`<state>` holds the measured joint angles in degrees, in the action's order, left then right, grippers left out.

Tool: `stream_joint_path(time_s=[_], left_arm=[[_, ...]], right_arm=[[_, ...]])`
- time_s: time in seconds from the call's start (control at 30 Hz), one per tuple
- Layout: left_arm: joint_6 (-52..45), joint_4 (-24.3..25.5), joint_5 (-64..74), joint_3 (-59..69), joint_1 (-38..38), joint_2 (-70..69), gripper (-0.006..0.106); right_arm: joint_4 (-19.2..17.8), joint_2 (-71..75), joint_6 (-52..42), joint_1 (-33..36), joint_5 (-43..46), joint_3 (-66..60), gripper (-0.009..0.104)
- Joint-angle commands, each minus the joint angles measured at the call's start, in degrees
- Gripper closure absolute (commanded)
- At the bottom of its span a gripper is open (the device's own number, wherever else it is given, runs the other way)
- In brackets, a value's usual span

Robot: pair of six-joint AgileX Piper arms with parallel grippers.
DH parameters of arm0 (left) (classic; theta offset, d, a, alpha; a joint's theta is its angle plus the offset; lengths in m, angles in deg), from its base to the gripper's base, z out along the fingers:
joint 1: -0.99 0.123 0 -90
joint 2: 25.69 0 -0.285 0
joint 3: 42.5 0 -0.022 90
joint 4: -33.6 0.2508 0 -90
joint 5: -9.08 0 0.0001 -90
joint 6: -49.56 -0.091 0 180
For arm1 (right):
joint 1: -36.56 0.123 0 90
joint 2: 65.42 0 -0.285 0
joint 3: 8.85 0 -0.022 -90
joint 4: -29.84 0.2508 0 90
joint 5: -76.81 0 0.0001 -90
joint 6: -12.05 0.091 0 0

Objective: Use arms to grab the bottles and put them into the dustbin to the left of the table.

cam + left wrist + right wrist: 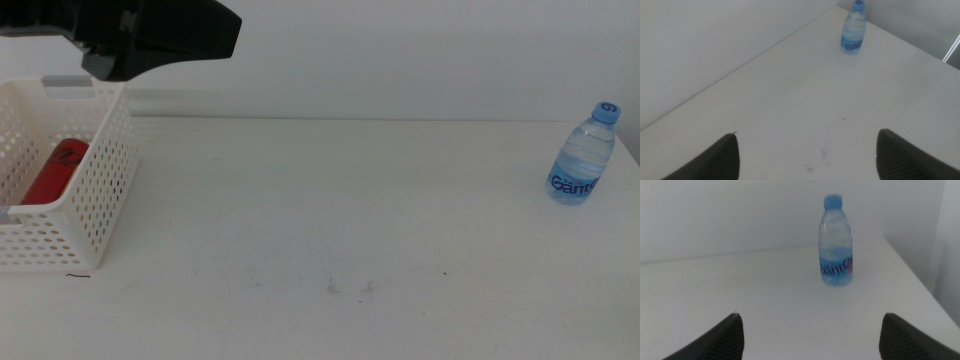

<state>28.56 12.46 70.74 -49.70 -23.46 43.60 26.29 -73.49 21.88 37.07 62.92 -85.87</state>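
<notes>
One clear water bottle (581, 157) with a blue cap stands upright at the table's (330, 200) far right edge. It also shows in the left wrist view (853, 29) and the right wrist view (836, 242). The white perforated dustbin (95, 190) sits at the left with a red can (57, 171) lying inside. My left gripper (807, 150) hangs open and empty high above the table, its arm (150, 35) dark at the top left. My right gripper (810, 330) is open, empty, and well short of the bottle; it is out of the middle view.
Faint dark scuff marks (350, 287) dot the tabletop near the front middle. A pale wall runs behind the table's back edge. The table's right edge lies just past the bottle.
</notes>
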Motion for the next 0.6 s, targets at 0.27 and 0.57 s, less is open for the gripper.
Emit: stream_joint_path(time_s=[0.27,0.57], left_arm=[[0.0,-0.3,-0.5,0.3,-0.2,-0.3,0.007],[0.0,-0.4,-0.7,0.3,-0.2,-0.1,0.007]], right_arm=[[-2.3,-1.1,-3.5,-0.4,18.2,-0.2,0.021],[-2.5,-37.6,-5.2,-0.4,28.1,9.6,0.021]])
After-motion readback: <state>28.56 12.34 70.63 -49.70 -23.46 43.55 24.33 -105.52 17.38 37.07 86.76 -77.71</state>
